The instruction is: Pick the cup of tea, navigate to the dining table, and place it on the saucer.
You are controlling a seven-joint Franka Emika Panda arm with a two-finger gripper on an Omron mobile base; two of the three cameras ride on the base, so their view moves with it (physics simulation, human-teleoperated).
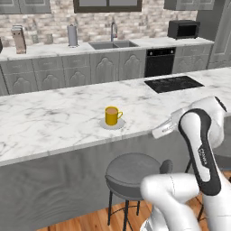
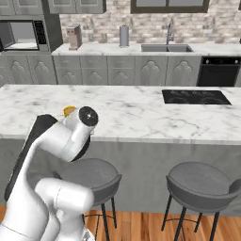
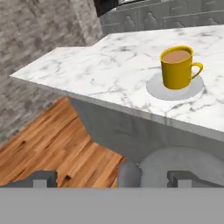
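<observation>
On the dining table [image 1: 54, 117], near its front edge, the cup of tea [image 1: 112, 115] stands upright and centred on the saucer [image 1: 112, 124], its handle pointing along the edge toward the cooktop [image 1: 173, 83] side. Above and short of that edge sits the gripper [image 3: 111, 177], fingers spread wide with nothing between them, so the cup lies ahead of it and off to the right in the hand view. A grey stool [image 1: 131, 170] sits directly under the hand. With only one arm and the mug already set down, my judgement is that placement is finished and any next motion is away from the cup, not toward it
</observation>
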